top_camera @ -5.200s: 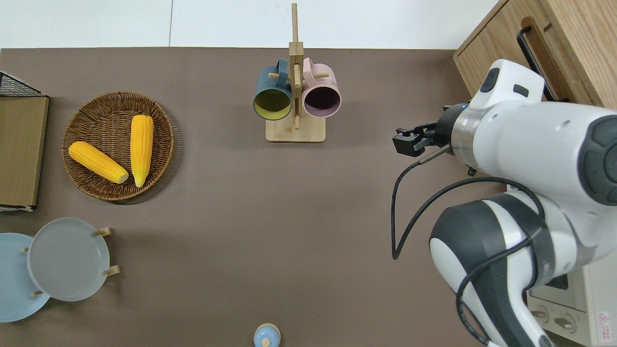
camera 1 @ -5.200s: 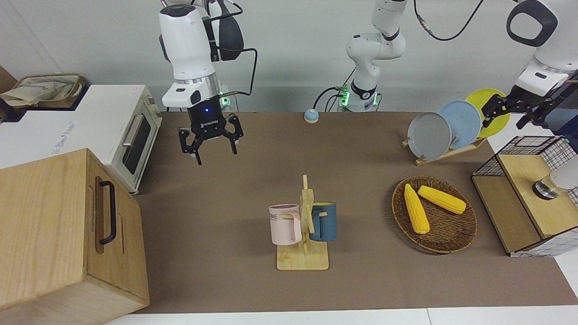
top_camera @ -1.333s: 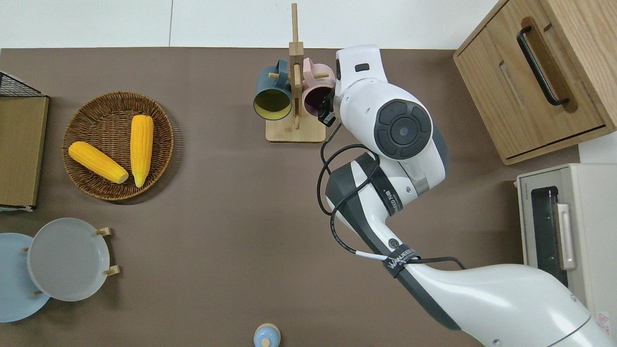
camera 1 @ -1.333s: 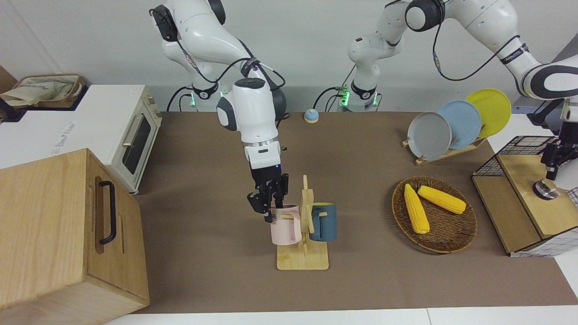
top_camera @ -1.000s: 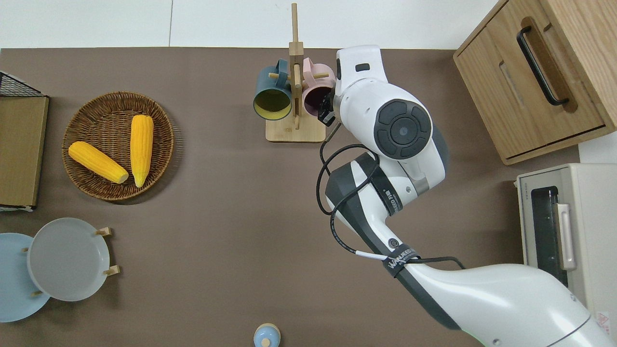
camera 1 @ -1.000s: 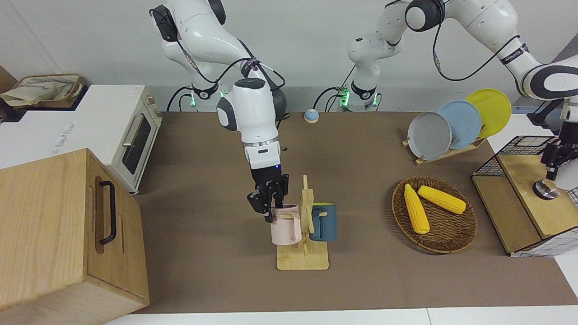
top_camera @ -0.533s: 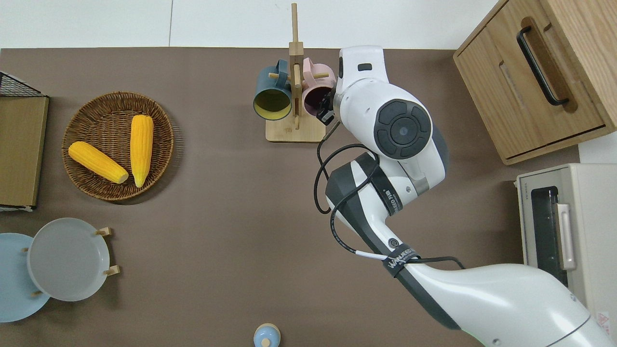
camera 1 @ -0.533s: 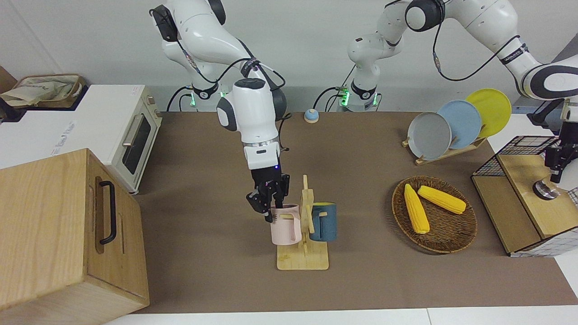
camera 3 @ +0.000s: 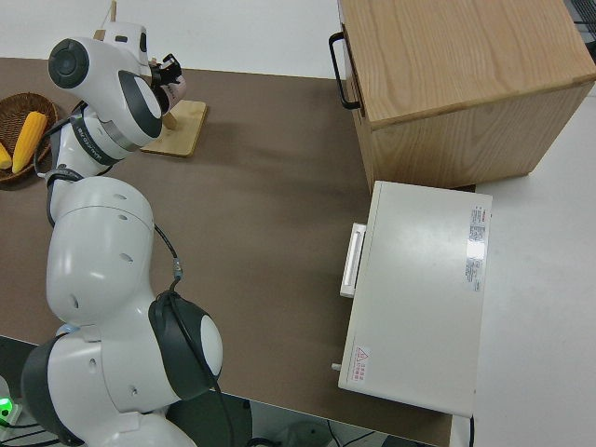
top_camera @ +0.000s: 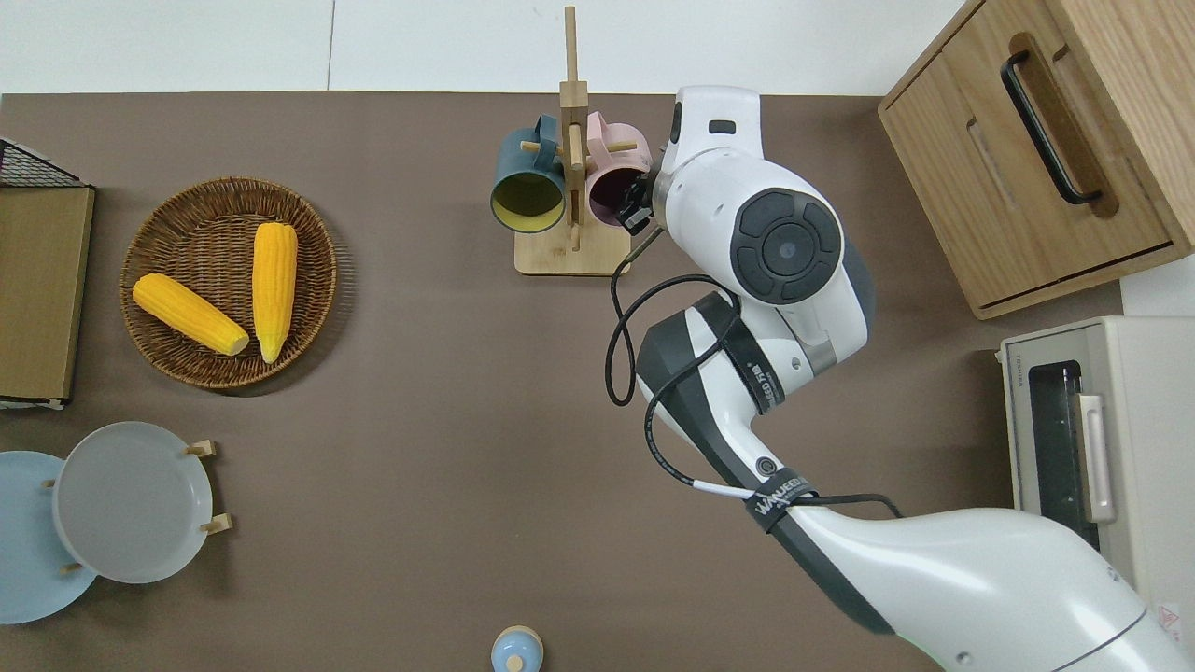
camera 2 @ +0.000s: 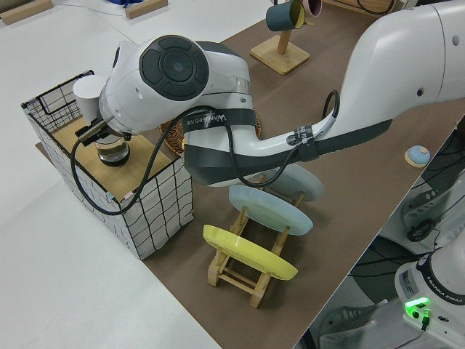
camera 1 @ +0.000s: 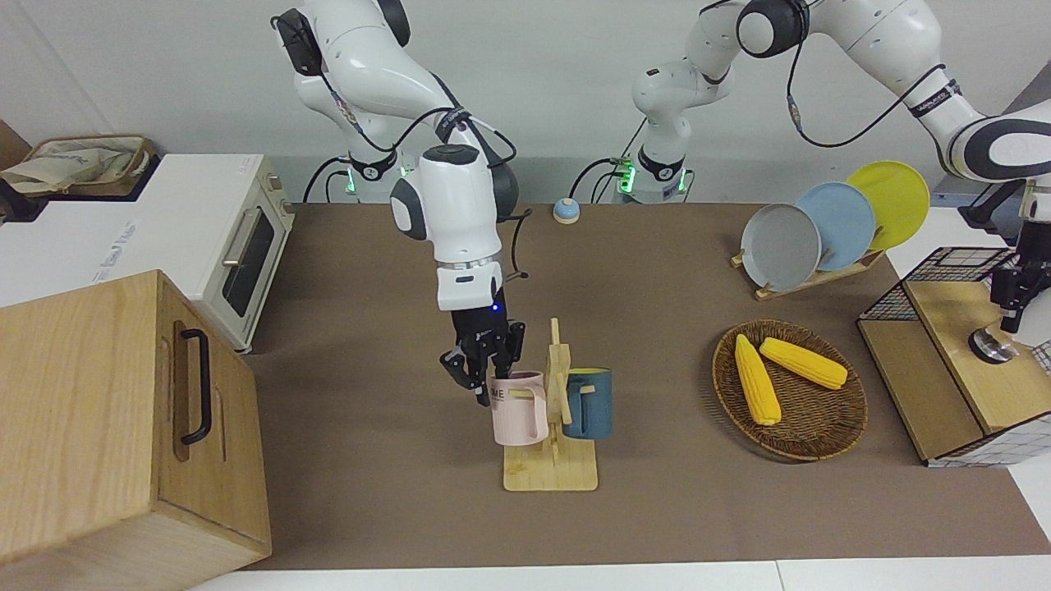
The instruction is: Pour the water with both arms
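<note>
A pink mug (camera 1: 517, 408) and a blue mug (camera 1: 589, 404) hang on a wooden mug rack (camera 1: 550, 474). My right gripper (camera 1: 483, 379) is at the pink mug's (top_camera: 616, 187) rim, on its side toward the right arm's end of the table. The overhead view shows that right gripper (top_camera: 639, 202) beside the mug's mouth. My left gripper (camera 1: 1008, 310) holds a white-and-clear vessel (camera 1: 989, 345) on the wooden shelf of a wire basket (camera 1: 956, 263). The left side view shows the left gripper (camera 2: 93, 131) at the vessel (camera 2: 112, 150). Water is out of view.
A wicker tray (camera 1: 821, 447) holds two corn cobs. A plate rack (camera 1: 821, 275) carries grey, blue and yellow plates. A wooden cabinet (camera 1: 98, 427) and a white oven (camera 1: 205, 238) stand at the right arm's end. A small blue bell (camera 1: 565, 212) sits near the robots.
The right arm came from near the oven to the pink mug, then just shifted slightly toward its own end of the table. The left arm came down over the wire basket. The mug has not moved.
</note>
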`<state>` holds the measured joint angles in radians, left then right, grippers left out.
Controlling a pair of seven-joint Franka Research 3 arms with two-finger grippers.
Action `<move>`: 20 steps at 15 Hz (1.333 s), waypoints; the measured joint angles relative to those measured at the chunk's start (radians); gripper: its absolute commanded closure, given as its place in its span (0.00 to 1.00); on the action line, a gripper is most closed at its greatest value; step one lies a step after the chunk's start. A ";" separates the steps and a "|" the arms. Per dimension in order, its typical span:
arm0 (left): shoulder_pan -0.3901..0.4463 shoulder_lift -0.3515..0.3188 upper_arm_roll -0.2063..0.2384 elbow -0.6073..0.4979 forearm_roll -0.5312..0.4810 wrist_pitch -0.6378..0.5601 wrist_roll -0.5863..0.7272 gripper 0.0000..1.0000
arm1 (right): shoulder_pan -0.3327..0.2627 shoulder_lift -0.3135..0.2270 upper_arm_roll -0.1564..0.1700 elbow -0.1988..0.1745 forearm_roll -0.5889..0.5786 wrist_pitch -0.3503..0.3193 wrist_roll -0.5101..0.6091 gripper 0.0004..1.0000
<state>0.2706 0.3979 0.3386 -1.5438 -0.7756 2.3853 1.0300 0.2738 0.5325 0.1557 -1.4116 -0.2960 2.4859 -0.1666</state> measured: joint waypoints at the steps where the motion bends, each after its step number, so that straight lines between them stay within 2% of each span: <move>1: 0.000 0.000 0.000 0.000 0.000 0.000 0.000 1.00 | 0.000 0.000 0.000 0.000 0.000 0.000 0.004 0.62; 8: 0.000 0.000 0.000 0.000 -0.001 0.000 0.000 1.00 | 0.013 0.000 0.000 0.000 0.000 -0.002 0.055 0.67; 11: 0.000 0.000 0.000 0.000 -0.002 0.000 0.000 1.00 | 0.013 0.000 0.000 0.000 0.000 -0.003 0.060 0.78; 14: 0.001 0.000 0.000 0.000 -0.002 0.000 0.000 1.00 | 0.013 0.000 -0.001 0.000 0.000 -0.003 0.060 0.82; 20: 0.001 0.000 0.000 0.000 -0.004 0.000 0.000 1.00 | 0.013 0.000 -0.004 0.000 0.000 -0.005 0.061 0.83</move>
<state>0.2715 0.3979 0.3388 -1.5441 -0.7792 2.3852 1.0298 0.2866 0.5330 0.1513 -1.4116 -0.2960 2.4812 -0.1058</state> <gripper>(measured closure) 0.366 0.828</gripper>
